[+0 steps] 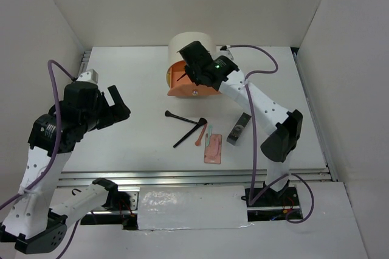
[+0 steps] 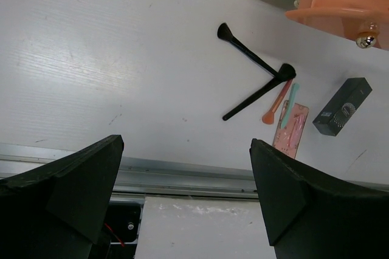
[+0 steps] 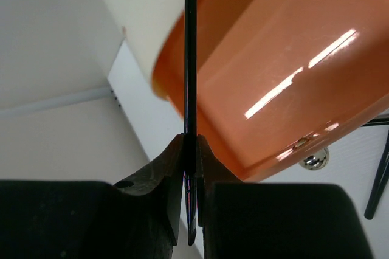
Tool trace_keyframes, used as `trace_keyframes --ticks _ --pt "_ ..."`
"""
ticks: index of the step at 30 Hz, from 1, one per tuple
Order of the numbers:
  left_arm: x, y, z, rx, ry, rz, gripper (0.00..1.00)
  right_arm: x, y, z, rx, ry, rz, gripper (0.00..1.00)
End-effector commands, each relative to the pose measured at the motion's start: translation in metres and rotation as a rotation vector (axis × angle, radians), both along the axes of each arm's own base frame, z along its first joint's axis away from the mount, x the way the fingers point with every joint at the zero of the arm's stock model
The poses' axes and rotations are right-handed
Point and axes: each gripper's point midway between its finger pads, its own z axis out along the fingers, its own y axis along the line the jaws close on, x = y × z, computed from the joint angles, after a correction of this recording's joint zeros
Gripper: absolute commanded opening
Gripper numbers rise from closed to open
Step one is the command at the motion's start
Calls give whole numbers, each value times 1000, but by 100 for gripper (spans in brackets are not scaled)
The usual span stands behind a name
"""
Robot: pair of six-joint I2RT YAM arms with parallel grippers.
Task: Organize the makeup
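White tabletop point(image 1: 134, 76), seen from the top view. Cream drum box point(image 1: 182, 40) at 12 o'clock, its orange drawer point(image 1: 179, 87) standing open toward 6. Right gripper point(image 3: 190, 145) sits over the drawer. The top view hides its fingertips; the right wrist view shows them clenched on a thin black brush handle point(image 3: 190, 52), which runs straight up across the drawer's orange wall. Silver knob point(image 3: 314, 161) at 4 o'clock of the pinch. Left gripper point(image 2: 185, 149) hovers over the 9 o'clock side with jaws spread wide, grasping nothing; this is clearest in the left wrist view.

The rest of the makeup lies loose on the tabletop at 6 o'clock of the drum. Dark grey case point(image 1: 239, 128) at 3 o'clock of the group, apart from it. Pink palette point(image 1: 213, 149) at 6. Two black brushes point(image 1: 188, 133) make a V, meeting at its 3 o'clock end. Orange-pink stick point(image 1: 199, 136) and teal stick point(image 1: 208, 132) lie side by side. The left wrist view shows the teal end touching the palette's edge.
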Motion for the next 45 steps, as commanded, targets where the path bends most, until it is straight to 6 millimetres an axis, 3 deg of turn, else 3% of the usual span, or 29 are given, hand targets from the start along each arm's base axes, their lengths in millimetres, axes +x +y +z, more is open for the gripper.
trace_keyframes --ticks 1,4,9,17,19,21,22,27,30,31,32,33,34,35,36,38,39,43,45 --pt "-5 0 3 -8 -16 -9 99 3 -17 -2 -7 27 -89 0" --pt "-6 1 1 -2 -10 -12 99 9 -15 -14 8 47 -91 0" --pt "-3 -2 1 2 -3 -28 99 19 -16 -16 2 52 -95 3" --pt "3 -4 -2 9 3 -39 99 19 -8 -23 23 52 -57 38" --pt "3 -4 -3 11 6 -40 99 20 -7 -12 19 23 -30 52" --pt "5 -5 -4 13 6 -41 99 23 -6 3 15 -15 -10 56" --pt "5 -5 -5 14 9 -43 99 23 -5 10 14 -32 -2 62" --pt "12 -10 -11 4 13 -48 99 19 -8 75 -3 -201 73 72" --pt "19 -18 -19 -21 17 -67 99 -4 -19 113 -85 -339 175 78" --pt "22 -24 -22 -33 15 -91 99 -10 -23 101 -167 -353 221 80" --pt "24 -30 -24 -40 7 -135 99 -30 -38 124 -162 -411 231 82" --pt "24 -45 -37 -72 39 -209 99 -38 -45 123 -179 -424 246 86" --pt "33 -57 -39 -93 14 -259 99 -48 -53 122 -196 -435 265 89" --pt "36 -64 -58 -82 58 -300 99 -65 -71 119 -229 -452 280 90" --pt "41 -79 -61 -84 40 -355 99 -75 -79 119 -240 -460 289 92" --pt "48 -89 -76 -46 47 -389 99 -105 -95 120 -260 -499 365 94" --pt "53 -95 -91 -22 78 -397 99 -115 -101 119 -262 -503 383 95" --pt "65 -134 -112 108 48 -460 99 -160 -121 102 -221 -484 464 98" --pt "71 -155 -126 163 54 -488 99 -183 -130 105 -185 -505 503 99"
